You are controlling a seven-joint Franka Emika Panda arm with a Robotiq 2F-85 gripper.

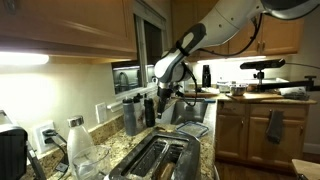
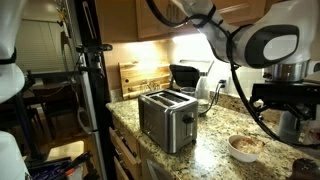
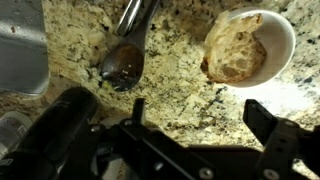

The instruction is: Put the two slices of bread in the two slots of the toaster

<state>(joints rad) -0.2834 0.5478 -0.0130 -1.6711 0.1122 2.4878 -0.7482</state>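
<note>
Your gripper (image 3: 205, 130) hangs released, its jaws spread wide, with nothing between them but bare granite countertop (image 3: 180, 90). The dark fingers (image 3: 275, 135) come in from the lower edge of the wrist view and touch nothing.

The bread (image 3: 235, 50) lies inside the white bowl (image 3: 285, 40), a golden-brown crusty piece leaning against the bowl's wall. From here you cannot tell whether the bowl holds one slice or two stacked together. The bowl sits ahead of your gripper, toward the top of the wrist view, and off to the side of the finger at the right of that view. The bread is clear of both fingers and outside the gap between them, so your hand hovers short of the bowl and is not centred on it.

A dark spoon (image 3: 123, 62) rests on the granite beside the bowl, on the far side from that finger, apart from the rim.

In an exterior view the toaster (image 2: 165, 125) stands on the same counter, well apart from the bowl, and its two slots (image 2: 172, 96) show as dark parallel openings along its top. Your arm reaches down over the stretch of counter near the bowl, not over the toaster
</note>
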